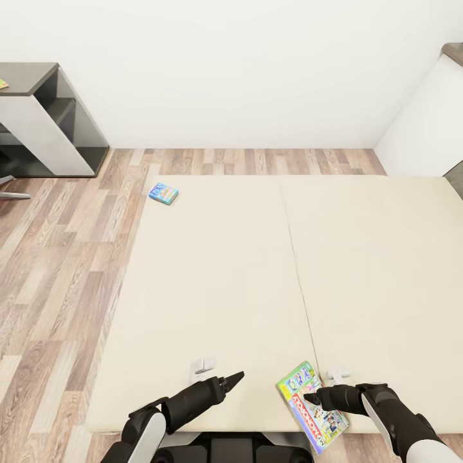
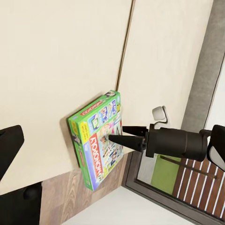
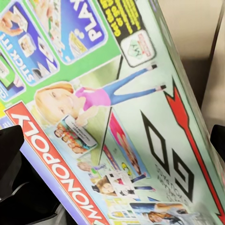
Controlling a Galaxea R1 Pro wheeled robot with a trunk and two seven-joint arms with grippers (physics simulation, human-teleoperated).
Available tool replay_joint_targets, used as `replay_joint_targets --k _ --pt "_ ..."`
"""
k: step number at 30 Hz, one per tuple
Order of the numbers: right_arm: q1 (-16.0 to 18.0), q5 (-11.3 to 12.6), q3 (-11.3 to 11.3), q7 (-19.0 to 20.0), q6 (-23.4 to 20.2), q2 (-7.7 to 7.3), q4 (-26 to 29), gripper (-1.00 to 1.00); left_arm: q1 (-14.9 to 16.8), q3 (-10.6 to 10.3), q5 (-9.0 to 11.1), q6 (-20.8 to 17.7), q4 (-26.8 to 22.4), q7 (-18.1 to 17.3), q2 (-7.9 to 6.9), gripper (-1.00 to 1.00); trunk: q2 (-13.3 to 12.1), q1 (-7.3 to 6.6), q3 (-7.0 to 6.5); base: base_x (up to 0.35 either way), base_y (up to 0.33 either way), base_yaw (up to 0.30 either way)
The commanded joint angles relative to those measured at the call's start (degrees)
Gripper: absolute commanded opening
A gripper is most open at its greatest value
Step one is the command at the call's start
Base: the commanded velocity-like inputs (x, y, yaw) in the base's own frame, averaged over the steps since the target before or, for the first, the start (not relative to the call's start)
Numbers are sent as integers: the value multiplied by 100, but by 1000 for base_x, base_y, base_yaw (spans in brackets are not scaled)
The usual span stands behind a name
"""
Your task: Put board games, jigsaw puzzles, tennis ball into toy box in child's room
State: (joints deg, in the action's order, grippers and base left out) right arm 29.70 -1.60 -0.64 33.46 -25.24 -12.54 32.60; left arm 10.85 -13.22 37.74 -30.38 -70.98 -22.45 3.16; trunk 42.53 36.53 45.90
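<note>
The green-edged Monopoly board game [image 1: 313, 406] [image 2: 96, 139] [image 3: 117, 108] lies flat at the near edge of the beige bed [image 1: 218, 276], one corner past the edge. My right gripper [image 1: 313, 397] [image 2: 117, 134] hovers open just over its printed face, and the fingers [image 3: 10, 159] stand wide at either side of the lid. To the box's left, my left gripper [image 1: 233, 378] is open and holds nothing. A smaller blue board game [image 1: 163, 193] rests at the bed's far left corner. The table's [image 1: 29, 78] dark-grey end shows far left. The toy box and tennis ball are out of view.
Wood-plank floor [image 1: 58, 257] runs along the bed's left side up to the table. A white wall backs the bed, and a white cabinet side [image 1: 424, 122] stands at the far right. Two small white brackets [image 1: 204, 366] sit on the bed's near edge.
</note>
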Motion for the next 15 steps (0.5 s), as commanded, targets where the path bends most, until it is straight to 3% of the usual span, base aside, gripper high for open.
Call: replay_joint_targets --k 1,15 --pt "1 -16 -6 20 -27 -3 10 100 1 6 44 -47 -3 4 2 100 4 1 4 0 2 0" --pt "1 -7 0 20 -31 -3 10 100 -1 8 41 -47 8 4 5 100 4 1 4 0 0 0"
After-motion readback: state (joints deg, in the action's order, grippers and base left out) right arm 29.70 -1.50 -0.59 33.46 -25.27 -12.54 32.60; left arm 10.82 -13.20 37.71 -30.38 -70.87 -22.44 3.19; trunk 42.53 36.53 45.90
